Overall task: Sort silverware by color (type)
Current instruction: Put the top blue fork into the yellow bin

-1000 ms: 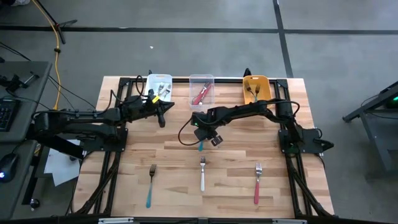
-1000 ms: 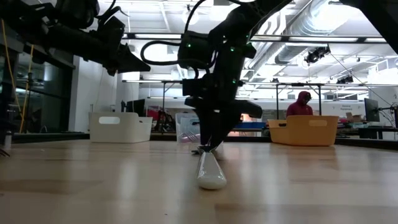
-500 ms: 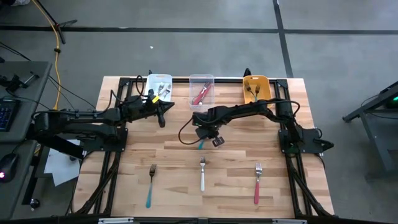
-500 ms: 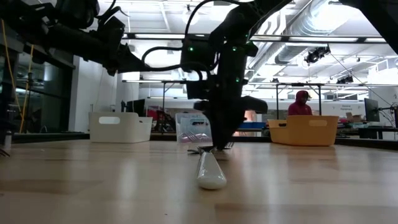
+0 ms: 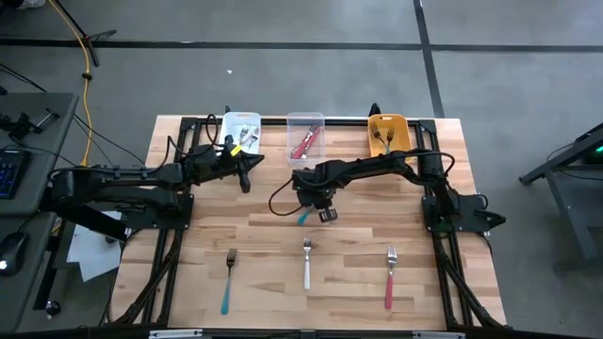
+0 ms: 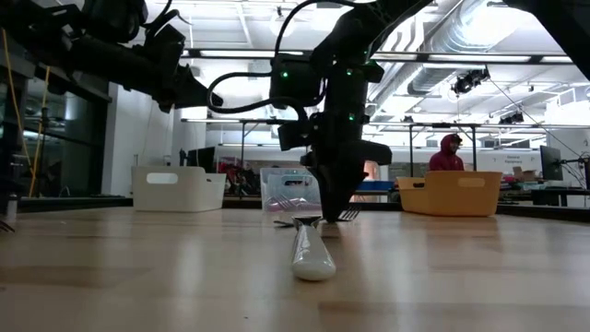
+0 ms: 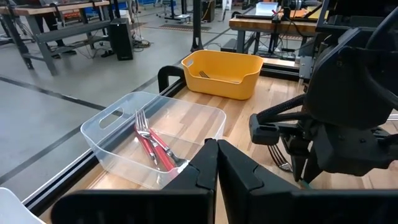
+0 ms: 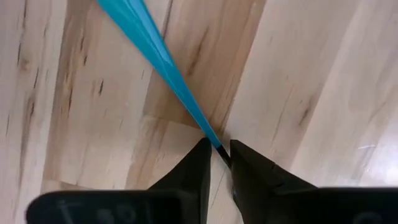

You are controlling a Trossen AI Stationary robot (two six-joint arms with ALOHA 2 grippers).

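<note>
Lying on the middle of the table (image 5: 254,226), a teal fork (image 5: 302,217) is pinched at the thin neck of its handle by the right gripper (image 8: 216,163), whose two fingers are clenched on it — the blue handle slants away over the wood in the right wrist view. From table height, the fork's tines (image 6: 348,215) stick out sideways beside the gripper, close to the boards. Three more forks lie in a row nearer the front edge, well apart: a teal one (image 5: 228,281), a white one (image 5: 306,264) and a red one (image 5: 389,280). At the back edge stand three bins — a white bin (image 5: 242,134) with forks inside, a clear bin (image 7: 163,137) holding red-handled forks (image 7: 153,149), and an orange bin (image 7: 222,73) with two forks in it. The left gripper (image 7: 216,160) hovers beside the white bin, facing the clear one, its fingers pressed together on nothing. A person (image 6: 446,153) in a dark red hood shows in the room beyond.
</note>
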